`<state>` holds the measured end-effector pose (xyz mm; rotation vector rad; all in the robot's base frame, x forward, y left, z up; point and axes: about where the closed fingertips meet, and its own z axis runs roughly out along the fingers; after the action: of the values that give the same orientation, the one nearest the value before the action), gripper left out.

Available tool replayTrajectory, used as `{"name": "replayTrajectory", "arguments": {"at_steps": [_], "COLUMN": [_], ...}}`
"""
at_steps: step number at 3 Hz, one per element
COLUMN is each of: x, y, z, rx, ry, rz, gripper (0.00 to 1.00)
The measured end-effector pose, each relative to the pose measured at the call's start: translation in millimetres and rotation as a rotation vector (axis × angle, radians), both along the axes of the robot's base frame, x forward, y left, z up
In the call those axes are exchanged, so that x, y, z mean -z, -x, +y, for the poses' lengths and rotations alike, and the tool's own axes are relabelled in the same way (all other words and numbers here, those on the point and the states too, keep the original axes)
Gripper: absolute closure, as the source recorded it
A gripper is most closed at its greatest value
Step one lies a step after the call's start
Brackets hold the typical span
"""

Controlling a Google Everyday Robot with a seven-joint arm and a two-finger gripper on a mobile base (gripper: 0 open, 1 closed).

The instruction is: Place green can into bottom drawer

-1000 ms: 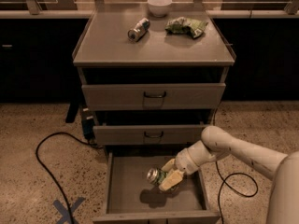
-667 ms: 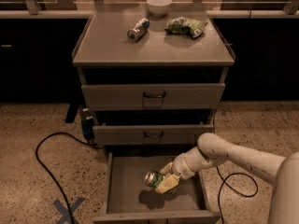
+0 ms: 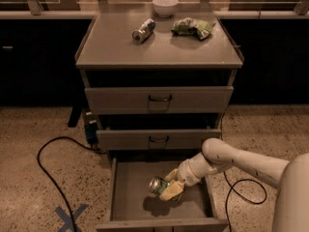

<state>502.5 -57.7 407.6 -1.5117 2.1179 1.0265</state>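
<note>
Jaws of the gripper are pinching the green can. We see them low in the frame, just right of centre, over the open bottom drawer. The can's round silver end faces the upper left and partly toward us. Its long axis runs on a slant from that end down to the lower right, where the pale fingers cover most of the green body. We see a dark shadow on the drawer floor just below the can, but we cannot tell whether the can touches the floor.

The cream arm reaches in from the right edge of the frame, crossing above the drawer's right wall. Just above, the middle drawer front overhangs the back of the bottom drawer, and the top drawer sits above that.

On the cabinet's top surface, near the upper centre, we see a silver can lying on its side, a crumpled green bag to its right and a white bowl behind them.

A black cable loops over the speckled floor at lower left, near a blue tape cross. Another cable curls at lower right.
</note>
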Motion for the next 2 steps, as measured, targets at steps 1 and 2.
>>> {"name": "replayTrajectory", "arguments": {"at_steps": [1, 2], "x": [23, 43], "y": [-21, -51], "z": [2, -4], "rx": [0.029, 0.106], "ry": [0.081, 0.114], "rz": [-0.023, -0.057], "gripper": [1.00, 1.00]}}
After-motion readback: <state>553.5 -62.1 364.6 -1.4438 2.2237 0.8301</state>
